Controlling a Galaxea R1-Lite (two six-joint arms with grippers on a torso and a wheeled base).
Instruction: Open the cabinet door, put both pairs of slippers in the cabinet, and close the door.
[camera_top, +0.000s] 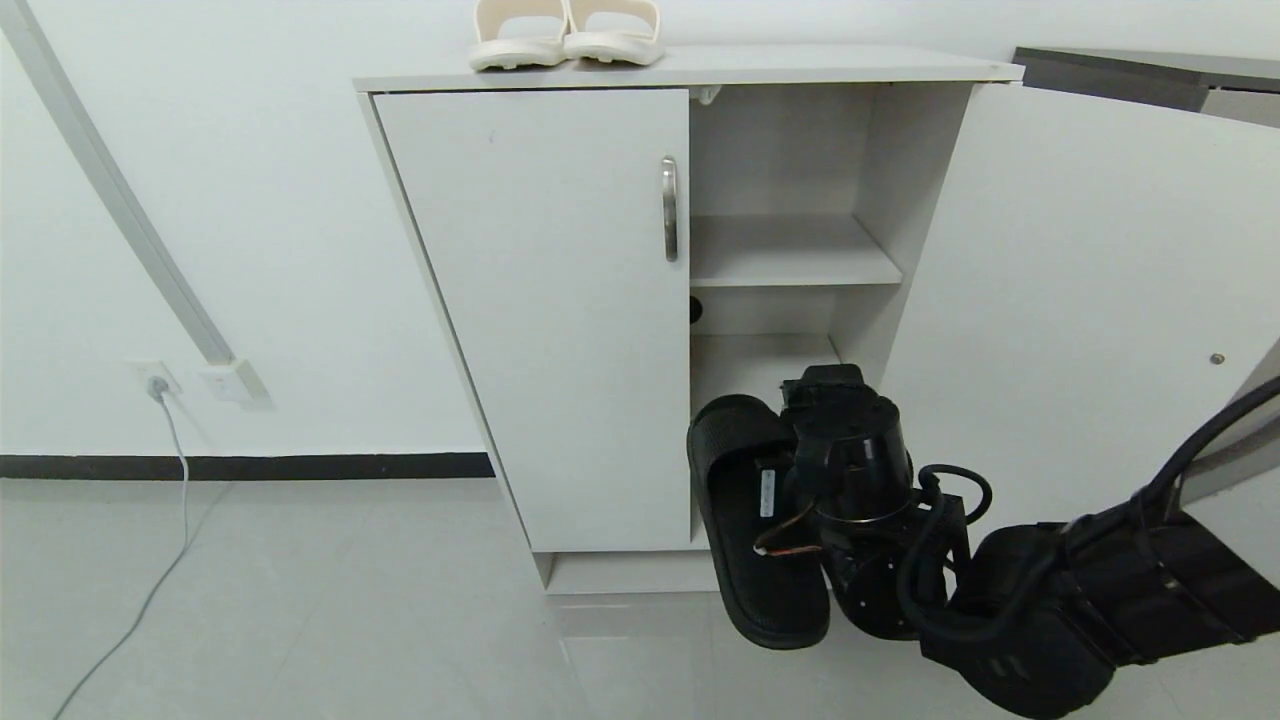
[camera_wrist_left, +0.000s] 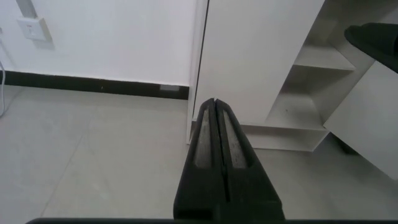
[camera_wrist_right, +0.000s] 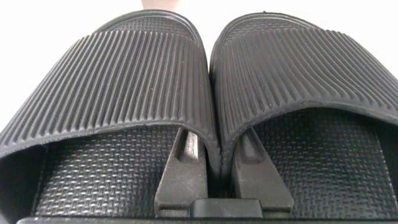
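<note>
**Black pair held at the mouth of the lower compartment**

I stand on a pale grey tiled floor (camera_top: 300, 610) before a white wall (camera_top: 230, 180) with a black skirting strip (camera_top: 250, 466) along its foot. A grey conduit (camera_top: 110, 190) slants down the wall to a plate, and beside that a socket (camera_top: 152, 380) feeds a grey cable (camera_top: 165, 540) that trails over the tiles.

The white cabinet (camera_top: 690, 68) stands against the wall. Its left door (camera_top: 540, 320) is shut and carries an upright metal handle (camera_top: 669, 208). Its right door (camera_top: 1080, 300) is swung wide and stands behind my right arm. The open half has an upper shelf (camera_top: 790, 255) and a lower compartment beneath it. A cream pair of slippers (camera_top: 565, 35) sits on the cabinet top above the shut door.

My right gripper (camera_wrist_right: 217, 171) is pinched narrow on the black slippers (camera_top: 755, 500), its fingers (camera_wrist_right: 186, 165) clamping the two ribbed straps where they meet. The pair hangs in front of the open half, just beside the shut door's free edge. Its long axis runs from the compartment mouth back toward me, the rounded far end pointing into the cabinet. One slipper shows a small white label; my wrist hides the other.

My left gripper (camera_wrist_left: 214, 134) is over the floor in front of the cabinet's left edge, its fingers pressed together on nothing.
</note>
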